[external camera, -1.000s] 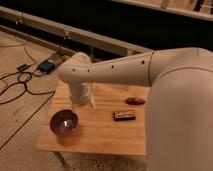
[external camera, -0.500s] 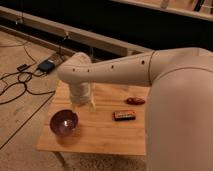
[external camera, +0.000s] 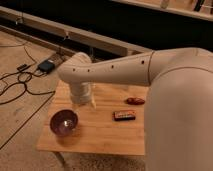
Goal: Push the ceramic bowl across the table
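Observation:
The glossy dark maroon ceramic bowl [external camera: 63, 122] sits upright near the front left corner of the small light wooden table [external camera: 105, 136]. My white arm reaches in from the right across the table and bends down at the wrist. My gripper [external camera: 83, 104] points down at the tabletop just behind and to the right of the bowl, close to its rim. I cannot tell whether it touches the bowl.
A small flat red object [external camera: 134, 100] and a dark rectangular bar [external camera: 124, 115] lie on the right half of the table. Black cables [external camera: 15, 85] and a dark box [external camera: 46, 66] lie on the floor to the left. A low ledge [external camera: 100, 42] runs behind.

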Tool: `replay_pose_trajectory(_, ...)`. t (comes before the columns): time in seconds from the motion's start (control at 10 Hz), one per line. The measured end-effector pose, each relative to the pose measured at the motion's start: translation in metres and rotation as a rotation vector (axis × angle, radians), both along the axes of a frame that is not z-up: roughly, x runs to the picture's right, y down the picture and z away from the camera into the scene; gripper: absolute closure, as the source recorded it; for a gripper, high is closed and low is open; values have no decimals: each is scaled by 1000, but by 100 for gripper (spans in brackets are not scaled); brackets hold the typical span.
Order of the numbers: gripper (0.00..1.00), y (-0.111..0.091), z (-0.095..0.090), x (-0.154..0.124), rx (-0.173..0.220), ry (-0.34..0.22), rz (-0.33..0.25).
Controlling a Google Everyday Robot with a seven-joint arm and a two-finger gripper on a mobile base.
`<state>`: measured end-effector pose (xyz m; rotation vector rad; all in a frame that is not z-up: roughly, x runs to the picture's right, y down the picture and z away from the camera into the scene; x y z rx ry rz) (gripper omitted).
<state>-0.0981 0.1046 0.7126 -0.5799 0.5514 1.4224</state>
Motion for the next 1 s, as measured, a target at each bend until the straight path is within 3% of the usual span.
replay_pose_trajectory(0.4, 35, 6, 55, 6, -1, -13, -58)
replay_pose_trajectory(0.8, 35, 27, 113, 7, -48, -54, -112)
replay_pose_trajectory(1.0, 35, 35, 126, 13, -78, -55, -117)
